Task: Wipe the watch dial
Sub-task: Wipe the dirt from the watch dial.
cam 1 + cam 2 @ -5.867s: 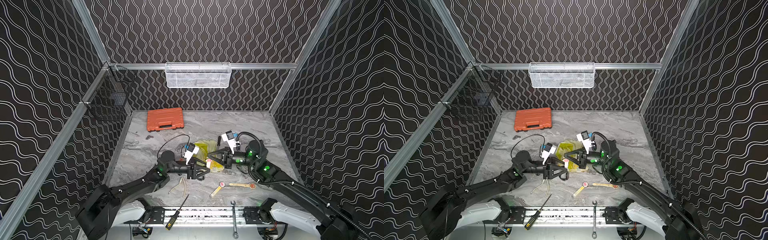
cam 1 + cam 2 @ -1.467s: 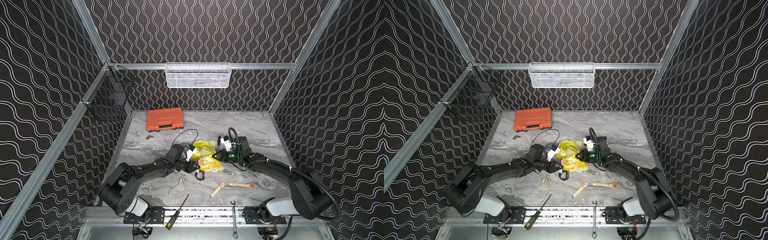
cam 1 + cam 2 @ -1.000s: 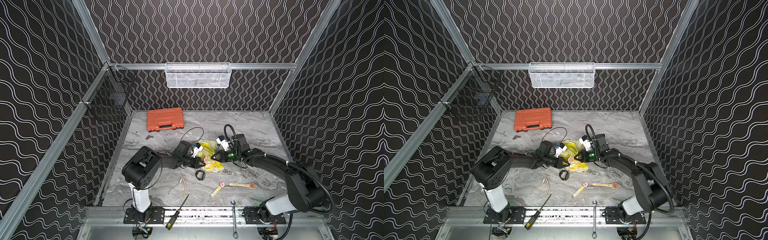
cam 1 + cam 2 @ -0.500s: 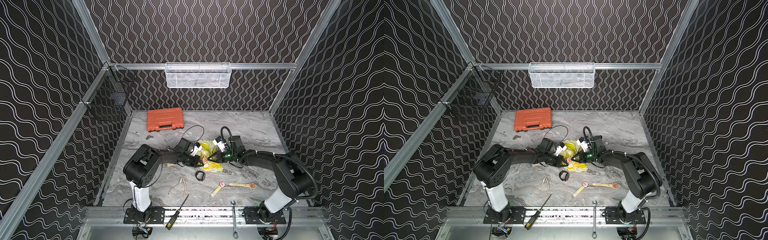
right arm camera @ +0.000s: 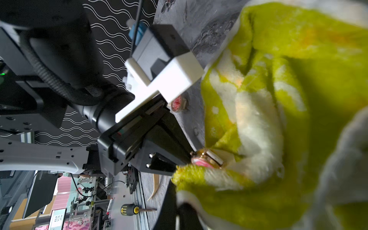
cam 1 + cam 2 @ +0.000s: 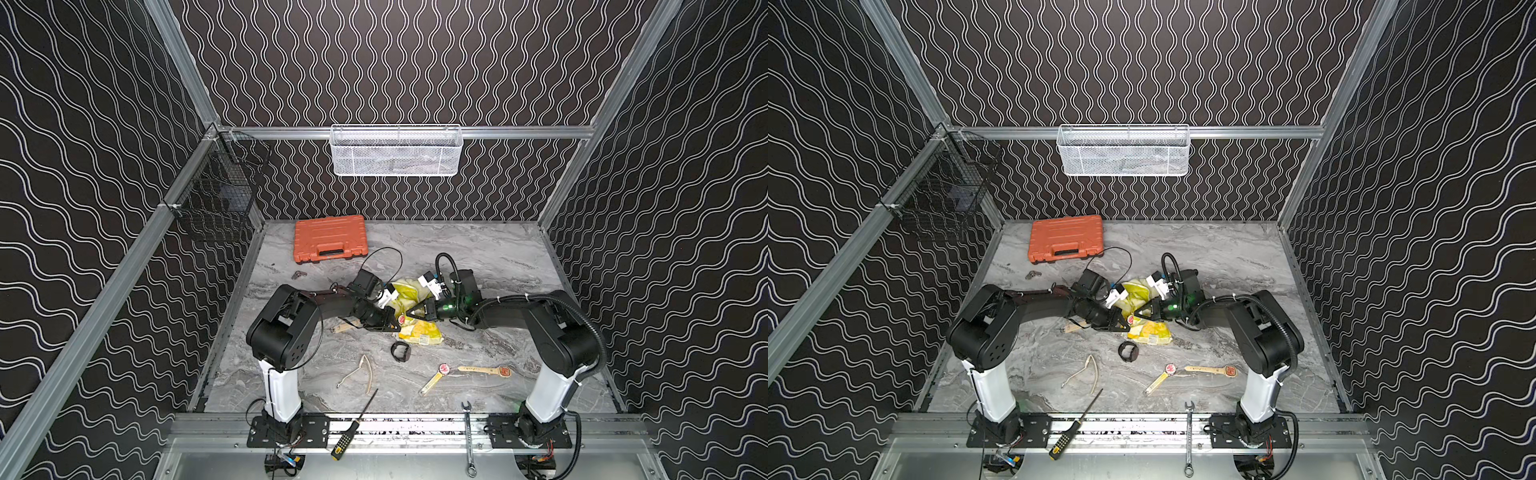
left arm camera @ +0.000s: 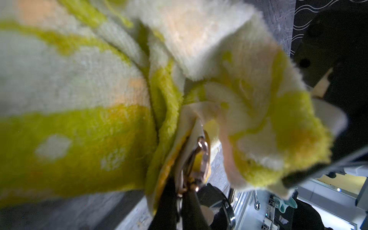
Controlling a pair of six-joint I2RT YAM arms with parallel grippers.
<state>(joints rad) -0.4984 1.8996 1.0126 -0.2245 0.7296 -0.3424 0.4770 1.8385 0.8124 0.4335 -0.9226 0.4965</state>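
Observation:
A watch (image 5: 203,162) with a rose-gold case, red dial and cream strap is pinched at the fingertips of my left gripper (image 6: 396,327) (image 6: 1124,327) (image 7: 180,189), low over the table. Its dial (image 6: 402,320) (image 6: 1130,319) shows beside the cloth in both top views, and its case (image 7: 204,151) is edge-on in the left wrist view. My right gripper (image 6: 412,312) (image 6: 1140,314) (image 5: 177,199) is shut on a fold of the yellow-and-white cloth (image 6: 419,334) (image 6: 1148,332) (image 7: 79,129) (image 5: 278,99). The fold presses against the watch, and the rest lies bunched on the table.
A black watch (image 6: 401,352) lies just in front of the cloth. Two cream-strapped watches (image 6: 444,368) (image 6: 503,371) and a bent cream watch strap lie nearer the front. An orange case (image 6: 330,239) sits at the back left. A screwdriver (image 6: 353,428) and a wrench (image 6: 468,440) rest on the front rail.
Both arms have folded their elbows upright while the grippers stayed together over the cloth. The right gripper has come down to the cloth beside the watch. The left has closed, and the right has stayed shut.

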